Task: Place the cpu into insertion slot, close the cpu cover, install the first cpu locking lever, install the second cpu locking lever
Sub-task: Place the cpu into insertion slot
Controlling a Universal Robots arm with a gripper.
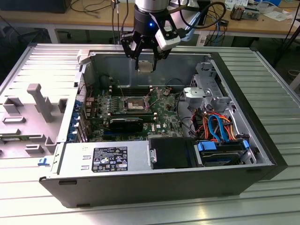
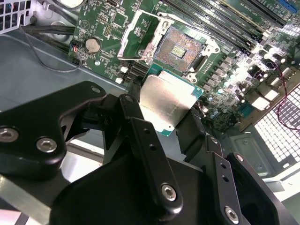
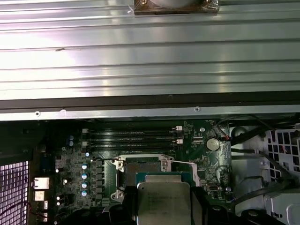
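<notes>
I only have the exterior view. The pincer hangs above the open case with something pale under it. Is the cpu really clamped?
Observer: Yes. In the second wrist view the cpu is gripped on two opposite edges by the pincer, with its metal top towards the camera.
Operator: Is the insertion slot free to take it?
Observer: It is. The insertion slot shows its dark, tan-tinged centre with nothing seated in it.
Operator: And the cpu cover?
Observer: The cpu cover is swung open to one side of the slot and does not lie over it.
</notes>
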